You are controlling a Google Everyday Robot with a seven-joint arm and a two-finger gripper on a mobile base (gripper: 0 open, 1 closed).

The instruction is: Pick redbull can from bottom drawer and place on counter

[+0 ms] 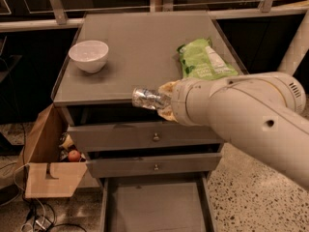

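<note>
My gripper [161, 101] is at the end of the big white arm that reaches in from the right. It is shut on the redbull can [145, 98], a small shiny silvery can held on its side. The can hangs just over the front edge of the counter [130, 47], the flat grey top of the cabinet. The bottom drawer [154, 209] is pulled open below, and its grey floor shows nothing in it.
A white bowl [89, 55] stands on the counter's left side. A green snack bag [203, 61] lies on its right side, just behind my arm. Two knobbed drawers [155, 137] sit above the open one. A cardboard box [46, 158] with an apple stands on the floor to the left.
</note>
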